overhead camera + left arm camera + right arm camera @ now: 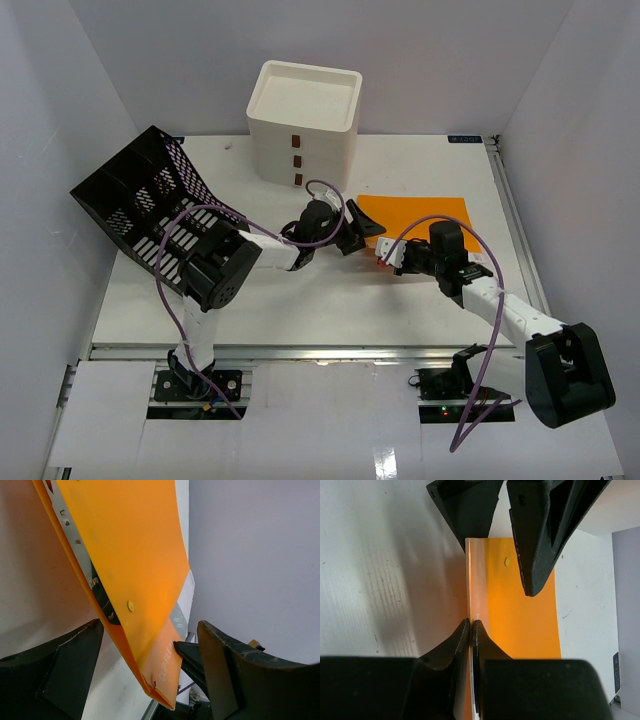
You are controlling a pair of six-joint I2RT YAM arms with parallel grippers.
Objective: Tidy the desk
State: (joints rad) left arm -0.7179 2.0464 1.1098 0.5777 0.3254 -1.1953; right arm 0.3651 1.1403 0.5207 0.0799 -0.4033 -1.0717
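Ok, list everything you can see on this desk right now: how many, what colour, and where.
flat orange plastic folder: one, orange, centre-right of the desk
black mesh file rack: one, black, left side by the wall
white three-drawer box: one, white with brown handles, back centre
large flat white desk: one, white, under everything
left pincer: one, black, open around the folder's corner
right pincer: one, black, shut on the folder's edge
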